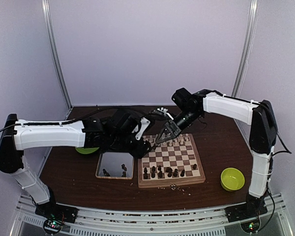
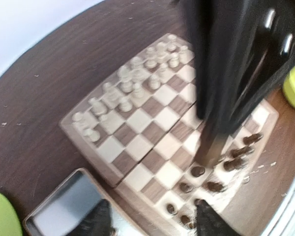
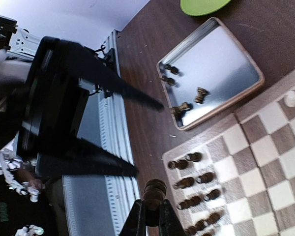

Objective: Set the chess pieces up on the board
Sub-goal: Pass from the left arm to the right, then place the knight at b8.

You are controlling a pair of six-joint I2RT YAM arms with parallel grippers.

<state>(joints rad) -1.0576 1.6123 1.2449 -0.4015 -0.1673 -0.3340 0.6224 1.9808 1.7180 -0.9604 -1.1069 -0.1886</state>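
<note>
Silver metal tray [image 1: 113, 160]: rests on the dark brown surface [image 1: 216, 142], near the right claw [image 1: 160, 140], to its left and toward the near edge. Cream chessmen [image 1: 179, 141]: two rows just right of that claw. Lime-green bowl [image 1: 232, 178]: well apart from it, right and nearer. Second green bowl [image 1: 87, 150]: left of the left claw [image 2: 155, 223], partly hidden.

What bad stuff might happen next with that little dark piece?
The right jaws pinch the dark piece only by one end, so it might slip and topple the crowded dark pieces on the board. The left arm sits very close, so the arms might bump.
</note>
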